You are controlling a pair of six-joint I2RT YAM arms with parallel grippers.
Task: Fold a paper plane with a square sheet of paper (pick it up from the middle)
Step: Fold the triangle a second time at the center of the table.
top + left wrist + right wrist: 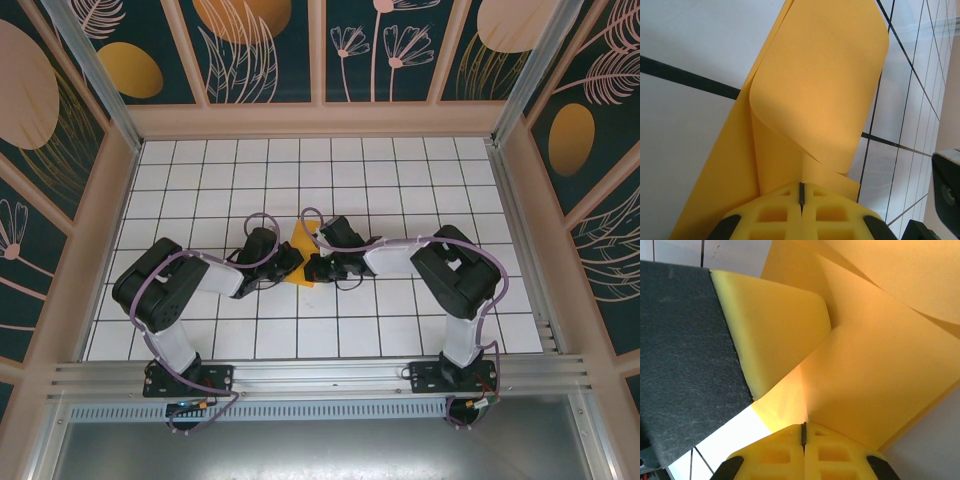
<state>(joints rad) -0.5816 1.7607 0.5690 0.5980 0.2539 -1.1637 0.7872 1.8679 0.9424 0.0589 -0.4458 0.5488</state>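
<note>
1. Both jaws are pressed together. The left gripper (801, 192) has its yellow fingers (775, 217) closed tight, pinching the orange-yellow paper (815, 90) right at the seam.
2. Same deal for the right gripper (803, 432): it's clamped on another edge of the paper, with a yellow pad (775, 325) of the other arm touching the sheet just beside it.
3. From the top view they're nose to nose mid-table, with the paper between and just behind them.
4. Paper is partly folded. One flap curls loosely over the rest, which lies on the white tiled table (400, 320).
</note>
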